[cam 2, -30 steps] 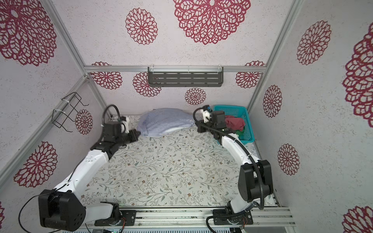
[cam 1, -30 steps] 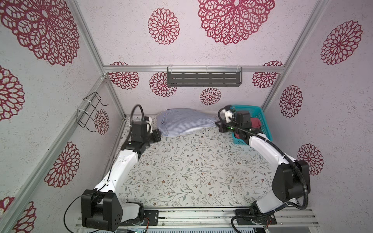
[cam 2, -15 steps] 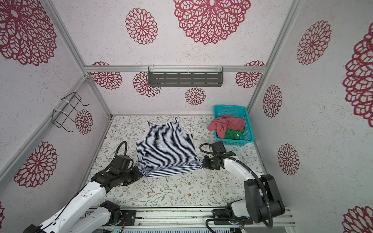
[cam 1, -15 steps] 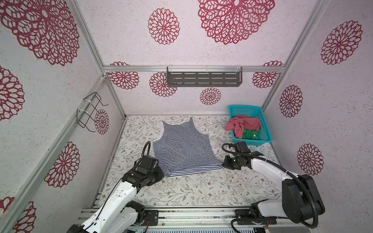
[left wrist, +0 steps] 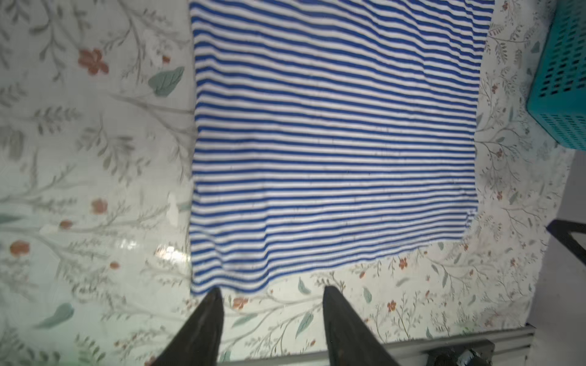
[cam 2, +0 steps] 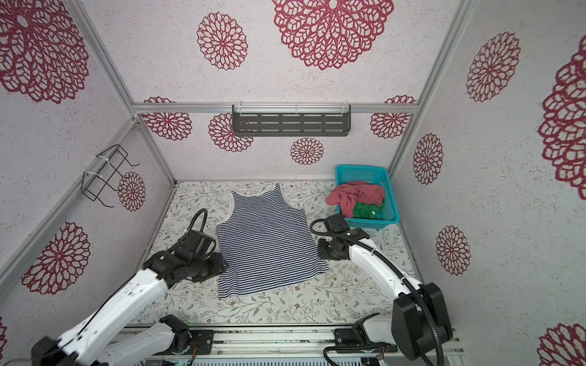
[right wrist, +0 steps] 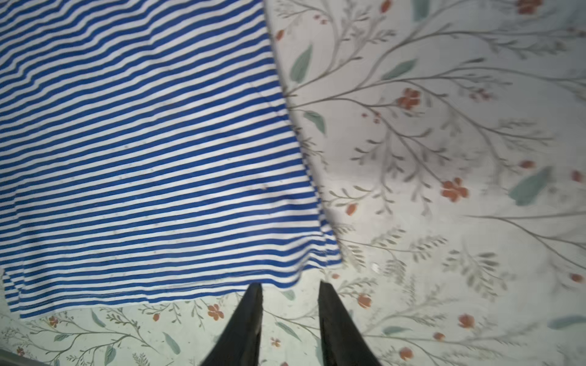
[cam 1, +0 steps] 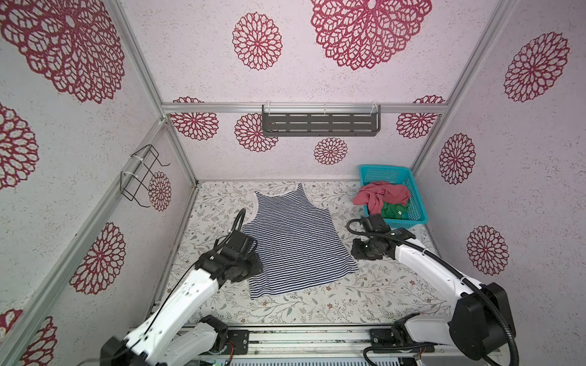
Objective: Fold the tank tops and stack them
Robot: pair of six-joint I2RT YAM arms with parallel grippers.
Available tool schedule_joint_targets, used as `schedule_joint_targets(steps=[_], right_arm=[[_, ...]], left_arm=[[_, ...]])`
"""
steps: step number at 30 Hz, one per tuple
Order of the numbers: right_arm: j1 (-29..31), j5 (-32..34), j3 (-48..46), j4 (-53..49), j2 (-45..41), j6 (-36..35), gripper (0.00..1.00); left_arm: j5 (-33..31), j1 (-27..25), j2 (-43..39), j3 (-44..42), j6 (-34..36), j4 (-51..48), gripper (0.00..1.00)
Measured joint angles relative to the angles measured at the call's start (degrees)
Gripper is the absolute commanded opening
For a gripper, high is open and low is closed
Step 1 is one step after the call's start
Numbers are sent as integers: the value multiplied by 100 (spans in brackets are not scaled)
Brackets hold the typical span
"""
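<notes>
Noted left gripper (left wrist: 271, 293) left of centre in both top views, jaws parted, empty, at the hem corner of the striped tank top (cam 1: 295, 244). Found that top spread flat mid-frame on the floral table (cam 1: 317, 304). Noted right gripper (right wrist: 290, 285) by the opposite hem corner, jaws parted, empty. Logged red-pink tank top (cam 1: 383, 195) draped over the teal basket (cam 1: 407, 224) rim at right, green tank top (cam 1: 393, 210) inside.

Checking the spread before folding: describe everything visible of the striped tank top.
The striped tank top is soft knit cloth, navy-and-white stripes with white trim at neck and armholes. It lies spread flat, unfolded, on the floral table, straps toward the back wall, hem toward the arms, rippled at both hem corners. The left gripper and right gripper, both open, sit by those corners, holding nothing. It lies apart from the teal basket.
</notes>
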Motion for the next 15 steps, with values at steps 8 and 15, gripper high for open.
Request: schedule_joint_targets(steps=[8,15], right_arm=[[625,149,-619,1287,813,793,23],[527,472,-785,1792,1266,970,20]], left_arm=[[310,850,3462,2094,1252,1362,20],[422,813,4059,1325,1180,2184,9]])
